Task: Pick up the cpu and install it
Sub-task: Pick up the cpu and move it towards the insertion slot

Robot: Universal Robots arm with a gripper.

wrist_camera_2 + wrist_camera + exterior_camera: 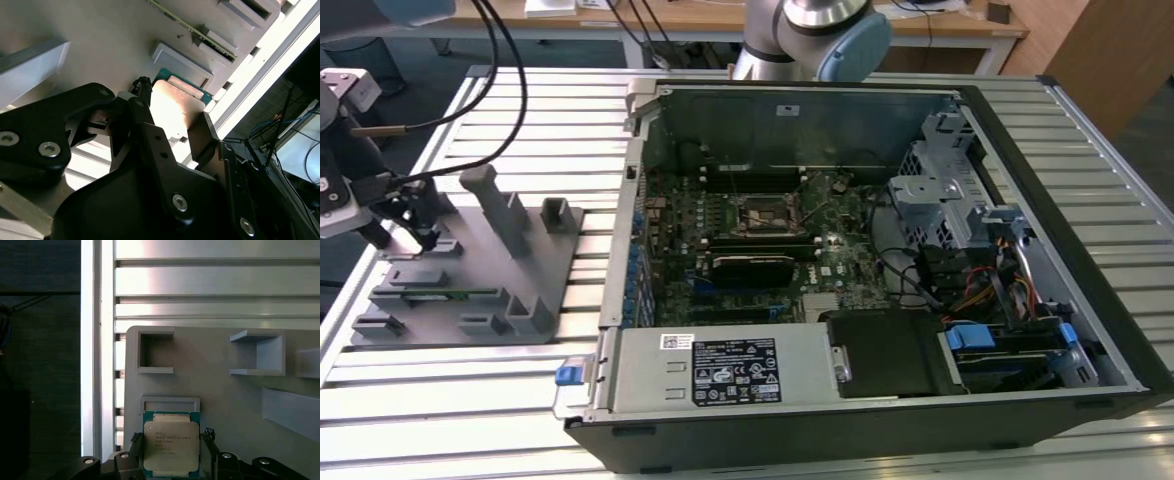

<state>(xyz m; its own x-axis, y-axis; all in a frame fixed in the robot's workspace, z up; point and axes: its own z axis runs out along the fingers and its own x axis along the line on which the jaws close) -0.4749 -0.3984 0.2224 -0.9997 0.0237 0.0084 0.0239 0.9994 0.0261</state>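
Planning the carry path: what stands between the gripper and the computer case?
In the exterior view, the grey fixture with its upright posts stands between the gripper and the computer case.

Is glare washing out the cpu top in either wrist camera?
Second wrist view: yes, the cpu lid is blown out by a bright reflection; first wrist view: lid evenly lit, its edges clear, though the table slats glare white.

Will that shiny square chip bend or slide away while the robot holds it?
Probably stiff: the cpu is a flat square with a metal top. That smooth top looks slippery, so gripping its edges seems safer. It is held between the gripper's fingers, so it likely won't roll.
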